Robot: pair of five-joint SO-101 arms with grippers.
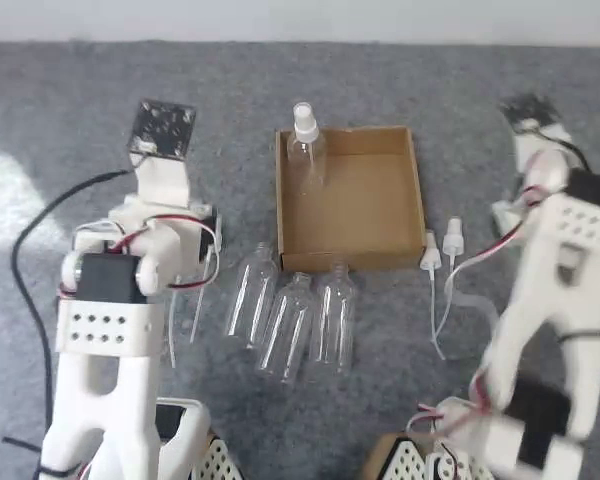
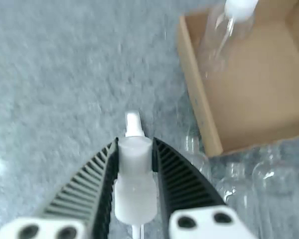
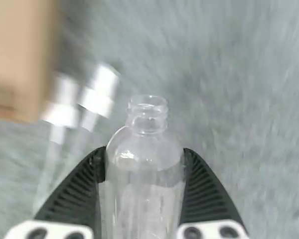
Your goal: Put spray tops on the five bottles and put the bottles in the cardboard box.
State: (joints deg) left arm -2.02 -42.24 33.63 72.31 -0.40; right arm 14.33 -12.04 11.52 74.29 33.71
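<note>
The left gripper [image 2: 135, 144] pinches a top [image 2: 134, 172], nozzle poking past its jaws, while the right gripper [image 3: 143, 152] hugs a bottle [image 3: 145, 174], open neck poking past its jaws.

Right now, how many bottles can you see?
5. One capped bottle is in the cardboard box, three open bottles lie side by side just outside it, and the right gripper holds one uncapped bottle.
</note>
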